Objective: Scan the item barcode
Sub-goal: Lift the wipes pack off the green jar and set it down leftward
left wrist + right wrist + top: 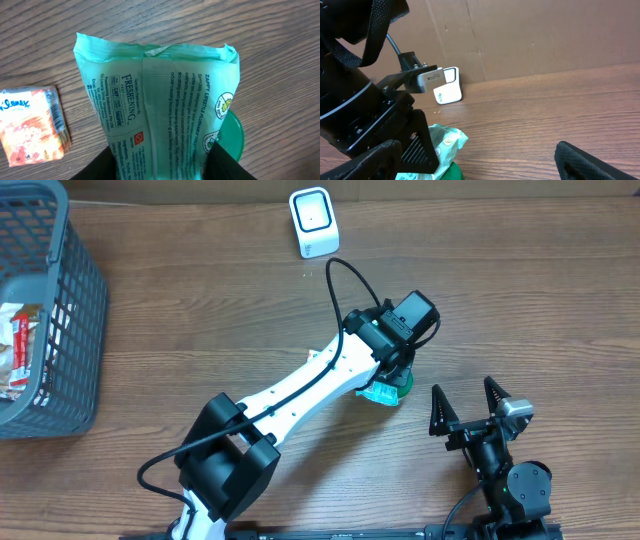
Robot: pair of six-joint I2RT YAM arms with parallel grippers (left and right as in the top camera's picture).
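The pack (160, 100), clamped in the left fingers (227, 167), is well apart from the scanner (313, 222); right fingers (438, 415) gape, empty. Soft film could slip or crumple, hiding the barcode.

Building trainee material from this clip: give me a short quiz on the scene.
1. True or false: the right gripper grips the green pack.
2. The scanner stands: A) in the right gripper; B) on the table near its far edge; C) on the green pack.
3. Which brand shows on the small orange pack?
Key: 1 false, the left gripper holds it; 2 B; 3 Kleenex.
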